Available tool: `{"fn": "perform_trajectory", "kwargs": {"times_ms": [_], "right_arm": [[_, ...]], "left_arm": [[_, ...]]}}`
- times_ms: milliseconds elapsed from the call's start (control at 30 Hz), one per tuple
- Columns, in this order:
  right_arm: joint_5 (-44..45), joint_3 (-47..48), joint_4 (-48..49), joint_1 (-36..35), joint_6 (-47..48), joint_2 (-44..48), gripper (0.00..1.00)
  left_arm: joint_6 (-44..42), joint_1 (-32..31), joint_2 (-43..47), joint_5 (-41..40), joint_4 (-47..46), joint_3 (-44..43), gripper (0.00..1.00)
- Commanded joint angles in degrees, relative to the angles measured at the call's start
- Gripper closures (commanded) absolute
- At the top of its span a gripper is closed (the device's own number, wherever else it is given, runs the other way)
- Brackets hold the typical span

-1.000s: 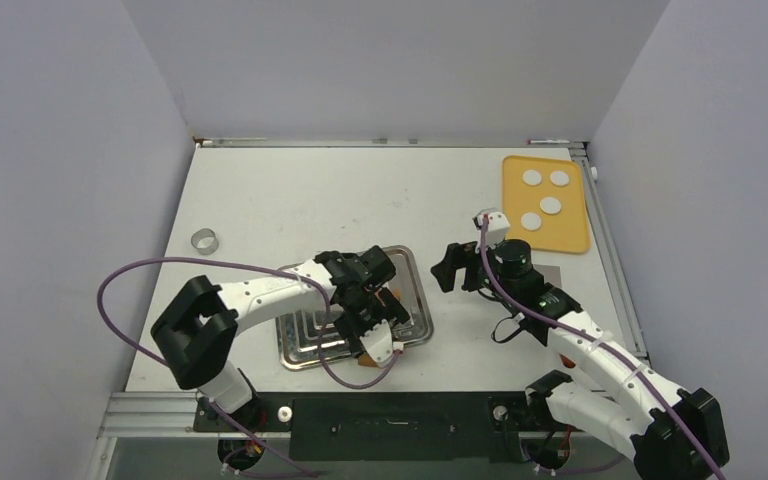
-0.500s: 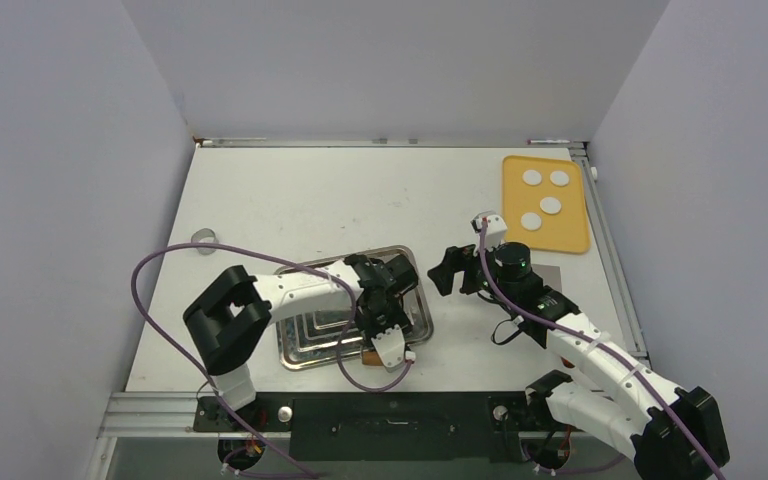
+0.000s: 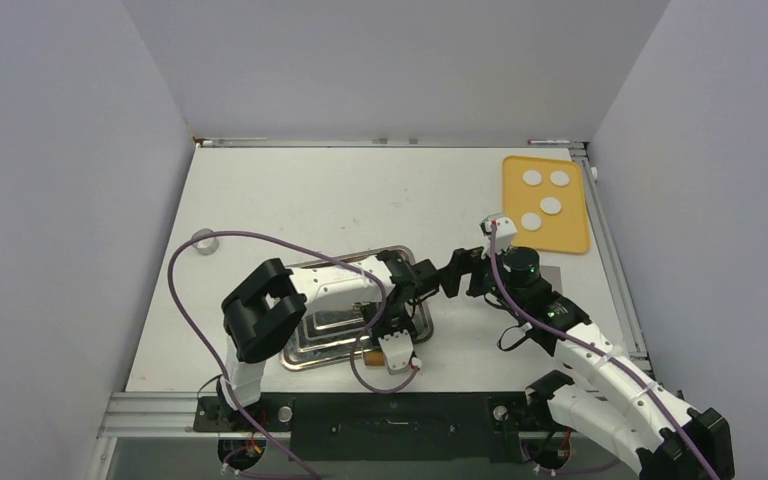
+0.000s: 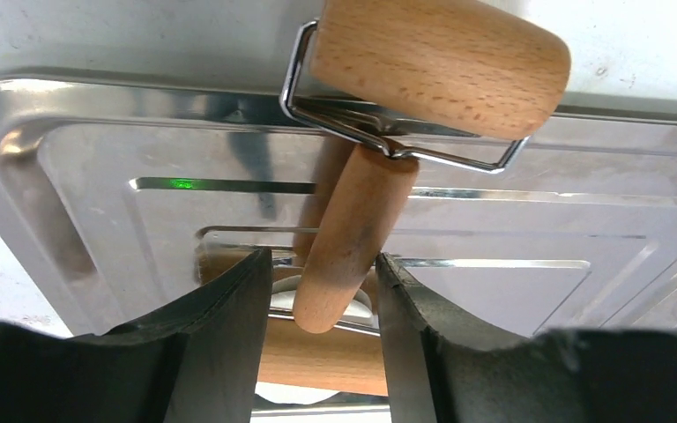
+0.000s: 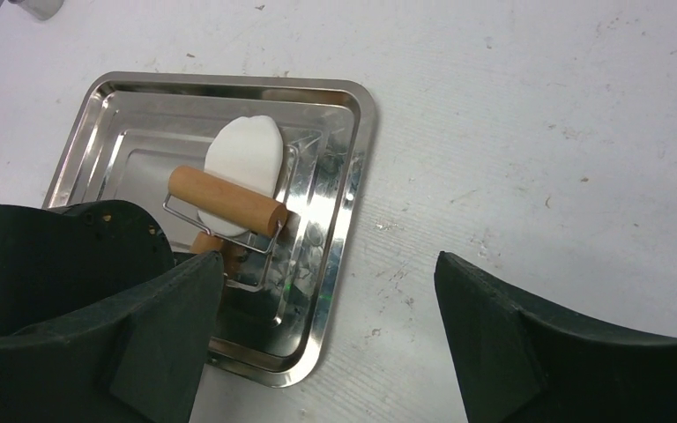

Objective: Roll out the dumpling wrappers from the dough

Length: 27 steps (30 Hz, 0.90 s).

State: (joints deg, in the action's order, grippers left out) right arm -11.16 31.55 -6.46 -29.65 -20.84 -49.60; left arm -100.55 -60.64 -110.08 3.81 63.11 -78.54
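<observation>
My left jaws are spread, one on each side of the wooden handle (image 4: 353,229) of the roller (image 5: 226,201). They are not pinching it yet, and I see a thin gap at the left jaw, while the handle lies closer to the right one. It also stands at a slant between them. If I close like this, I think one jaw will meet the wood first and push it sideways, and the round, smooth handle may turn or slip out.

The barrel (image 4: 436,62) of the roller rests on the white dough (image 5: 247,150), which lies inside the tray (image 5: 357,150) toward its far end. A crooked grip would make the barrel press more on one end, so the dough could come out uneven, or stick to the wood and lift with it.

The tray seems only to stand loose on the counter (image 3: 310,190). A hard push along it could slide the whole tray.

My right jaws are wide apart and hold nothing. They hang just beyond the right rim of the tray, very near my left wrist, so the two arms could knock together if either one swings.

The wrappers (image 3: 551,205), four small discs, lie on a yellow board (image 3: 570,235) far to the right of the tray and behind it, well apart from all this.
</observation>
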Motion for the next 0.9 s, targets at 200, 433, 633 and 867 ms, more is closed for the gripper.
{"fn": "perform_trajectory", "kwargs": {"times_ms": [200, 433, 633, 867], "right_arm": [[4.1, 2.9, 0.2, 0.8, -1.1, 1.8, 0.10], [7.0, 6.0, -0.6, 1.4, -1.4, 0.1, 0.07], [8.8, 7.0, -2.3, 1.4, -4.3, 0.1, 0.07], [14.5, 11.1, -8.2, 1.4, -12.3, 5.1, 0.06]], "left_arm": [[0.4, 0.3, 1.5, 5.2, 1.5, 1.0, 0.59], [0.3, 0.7, 2.0, 3.7, -2.6, 4.0, 0.63], [0.6, 1.1, 4.1, 6.0, -4.2, 4.6, 0.95], [7.2, 4.4, 10.6, 15.0, -4.2, -1.9, 1.00]]}}
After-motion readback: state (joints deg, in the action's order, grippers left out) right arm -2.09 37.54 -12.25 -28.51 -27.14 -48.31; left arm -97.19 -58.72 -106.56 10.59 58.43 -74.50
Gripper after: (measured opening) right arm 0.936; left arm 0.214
